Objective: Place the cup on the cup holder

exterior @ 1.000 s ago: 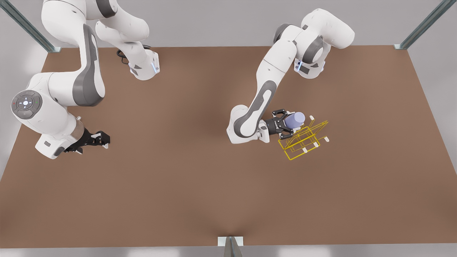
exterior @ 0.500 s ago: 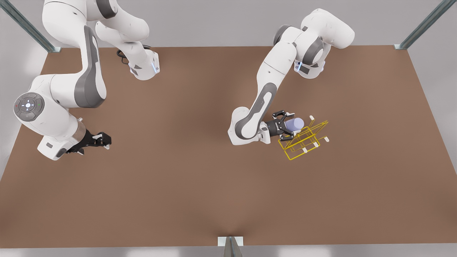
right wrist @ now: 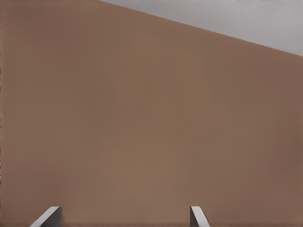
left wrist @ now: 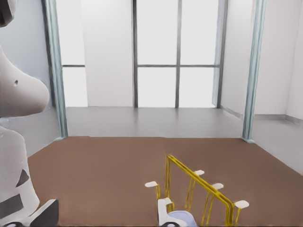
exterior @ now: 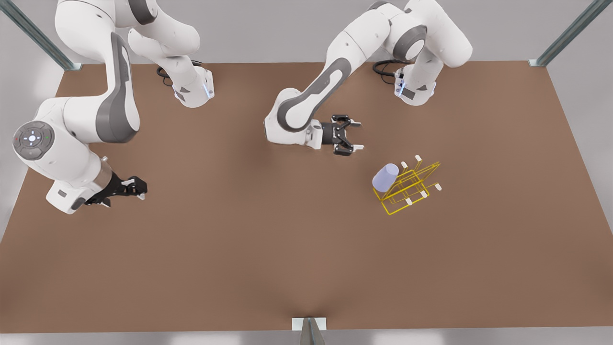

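Cup (exterior: 385, 177) tilted on cup holder (exterior: 411, 188) – base toward left gripper (exterior: 355, 135), fingers apart, right gripper (exterior: 141, 188) waiting, fingers apart

The brown flat counter (exterior: 239, 249) lies bare around the yellow thin-wire cup holder (exterior: 409, 189) on every side. The pale lavender-blue tapered cup (exterior: 385, 177) blocks the corner facing the front view's left, seemingly capping one prong; the other cream-capped prongs stand uncovered.

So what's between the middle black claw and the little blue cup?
Nothing: in the front view, bare brown table separates the open left gripper from the cup.
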`<action>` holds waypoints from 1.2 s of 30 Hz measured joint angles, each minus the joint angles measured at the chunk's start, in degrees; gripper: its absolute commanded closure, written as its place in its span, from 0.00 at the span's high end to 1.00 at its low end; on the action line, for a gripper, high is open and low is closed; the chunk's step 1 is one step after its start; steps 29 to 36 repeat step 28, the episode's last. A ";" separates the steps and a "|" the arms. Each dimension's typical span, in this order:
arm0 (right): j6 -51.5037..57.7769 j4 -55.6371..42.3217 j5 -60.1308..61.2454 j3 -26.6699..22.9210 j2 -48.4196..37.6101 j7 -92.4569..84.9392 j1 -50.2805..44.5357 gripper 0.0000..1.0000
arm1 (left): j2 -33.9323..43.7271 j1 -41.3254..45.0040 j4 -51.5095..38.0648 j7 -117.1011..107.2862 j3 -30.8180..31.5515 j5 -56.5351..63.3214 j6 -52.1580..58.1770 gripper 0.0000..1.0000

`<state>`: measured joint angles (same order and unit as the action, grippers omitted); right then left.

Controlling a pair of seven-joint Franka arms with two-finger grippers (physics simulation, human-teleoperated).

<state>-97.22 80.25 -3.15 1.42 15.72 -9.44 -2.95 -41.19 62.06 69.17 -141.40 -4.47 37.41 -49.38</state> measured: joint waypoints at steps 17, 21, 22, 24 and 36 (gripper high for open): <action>-0.53 -0.06 0.19 -0.01 0.51 0.07 -0.01 1.00 | 29.59 -59.58 12.82 71.55 10.52 -32.86 -31.19 1.00; -0.27 -0.13 0.21 -0.01 0.07 0.09 -0.19 1.00 | 28.85 -59.65 12.04 85.01 10.60 -33.92 -34.16 1.00; -0.17 -0.14 0.23 -0.01 -0.13 0.12 -0.19 1.00 | 28.75 -59.61 12.01 87.94 10.60 -34.04 -34.53 1.00; 0.15 -0.30 0.25 -0.01 -0.59 0.17 -0.21 1.00 | 28.49 -59.51 11.66 93.32 10.61 -34.22 -35.03 1.00; 1.36 -1.21 0.32 -0.01 -1.07 0.25 -0.16 1.00 | 26.31 -59.52 7.93 102.43 10.61 -34.44 -34.40 1.00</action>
